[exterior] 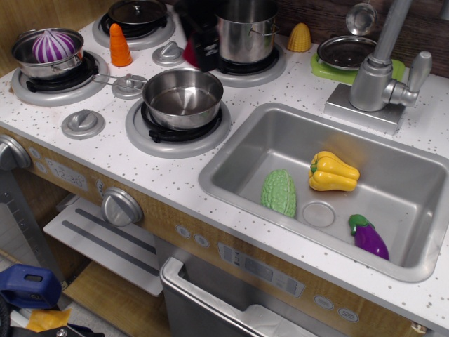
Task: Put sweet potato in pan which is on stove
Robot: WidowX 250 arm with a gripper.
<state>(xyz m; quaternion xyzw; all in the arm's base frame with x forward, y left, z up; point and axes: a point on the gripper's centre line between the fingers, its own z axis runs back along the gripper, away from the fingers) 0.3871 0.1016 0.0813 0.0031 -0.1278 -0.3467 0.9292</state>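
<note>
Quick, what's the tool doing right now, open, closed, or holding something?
Tool: shut on the sweet potato, whose dark red shows at its left side, above and behind the pan.

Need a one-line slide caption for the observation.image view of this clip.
Gripper carrying the sweet potato above the stove, just behind the empty pan.

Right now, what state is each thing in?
gripper: above the stove's back, jaws unclear
sweet potato: at the gripper, off the stove, grip unclear
pan: on front burner, empty
stove: pots on burners
tall pot: upright on back burner
small pot: holds a striped onion
sink: holds three vegetables
</note>
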